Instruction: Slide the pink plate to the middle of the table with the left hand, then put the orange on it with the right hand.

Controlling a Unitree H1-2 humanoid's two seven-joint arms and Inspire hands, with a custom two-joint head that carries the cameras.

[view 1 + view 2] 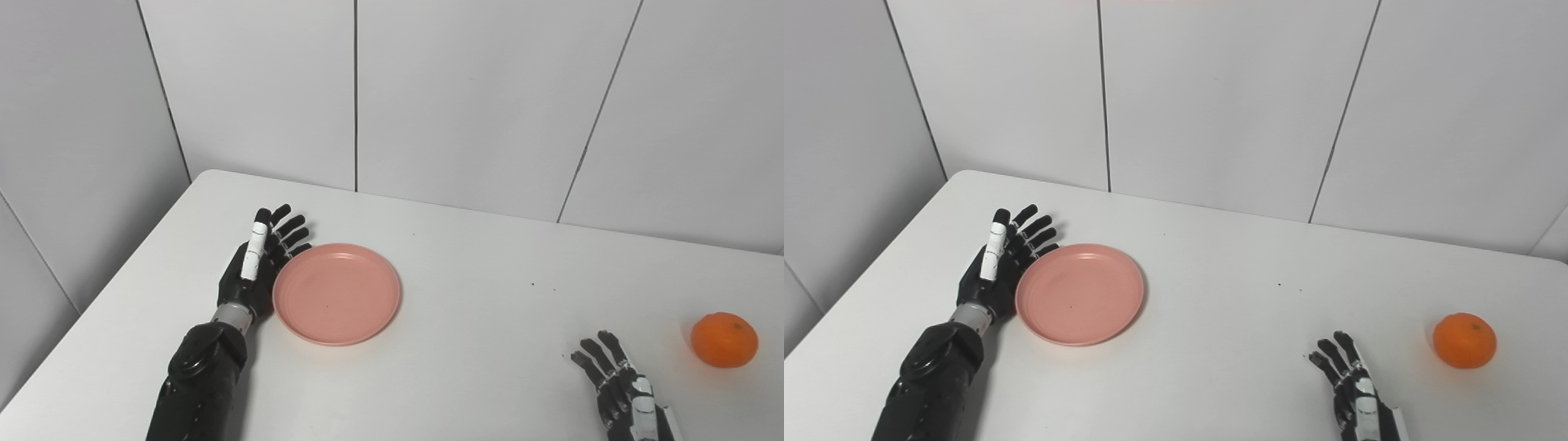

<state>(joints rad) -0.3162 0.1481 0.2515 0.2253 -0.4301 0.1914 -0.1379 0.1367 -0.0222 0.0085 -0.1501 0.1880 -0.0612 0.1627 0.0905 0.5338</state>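
A round pink plate (336, 293) lies flat on the white table (478, 288), left of its middle. My left hand (257, 263) stands on edge against the plate's left rim, open, fingers stretched toward the wall, palm facing the plate. An orange (724, 340) sits near the table's right side, farther back than my right hand. My right hand (618, 383) rests low at the front right, open with fingers spread, a hand's width left of the orange and not touching it.
Grey wall panels (465, 98) rise right behind the table's far edge. The table's left edge (122, 269) runs close beside my left arm. A few small dark specks (533, 285) dot the tabletop between plate and orange.
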